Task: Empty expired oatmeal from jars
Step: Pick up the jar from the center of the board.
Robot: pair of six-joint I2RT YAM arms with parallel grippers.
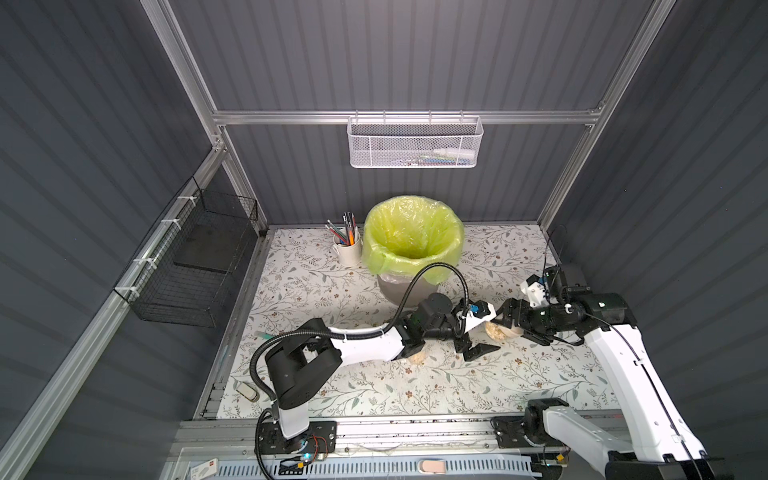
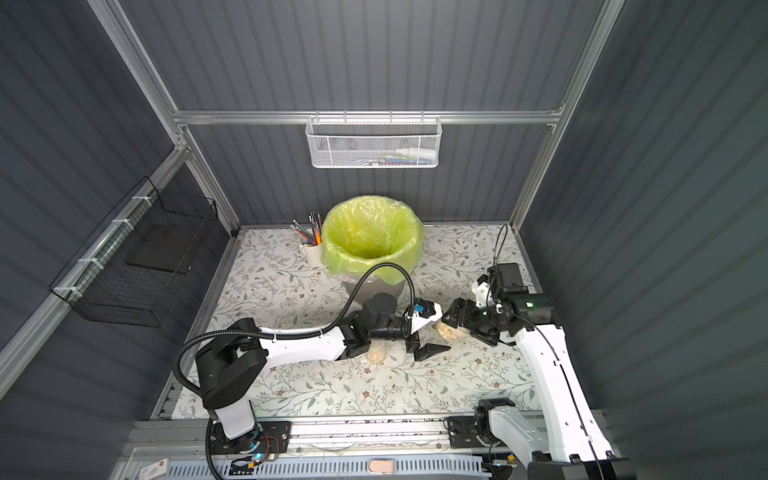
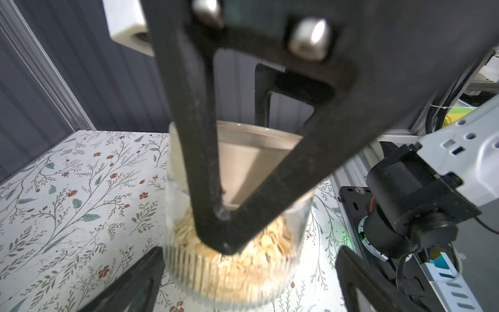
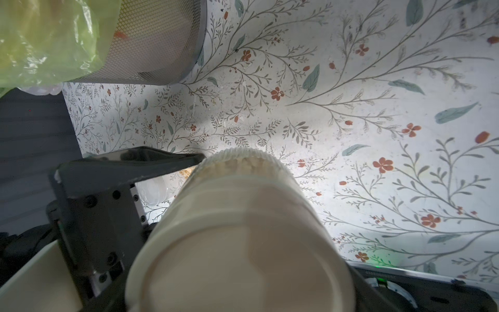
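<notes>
The right pincer (image 1: 510, 323) is clamped across the squat jar (image 3: 237, 270) near the bin (image 1: 415, 245). The lid (image 4: 243, 256) end points toward that wrist, with oatmeal (image 3: 270, 243) inside. The left pincer (image 1: 473, 348), jaws wide apart, faces the jar's side and probably must reach round for the lid.

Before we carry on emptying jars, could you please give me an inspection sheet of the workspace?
Surface: floral-patterned tabletop, few specks.
Job's things: squat clear glass jar, beige lid on, pale oatmeal flakes inside; second clear glass jar partly under left arm.
Clutter: white mug of pencils.
Grippers: right claw shut on squat jar; left claw open, facing it.
Cables: black corrugated hose arcs over left arm.
Surroundings: grey bin with yellow-green bag; white mesh wall basket; black wire basket.
</notes>
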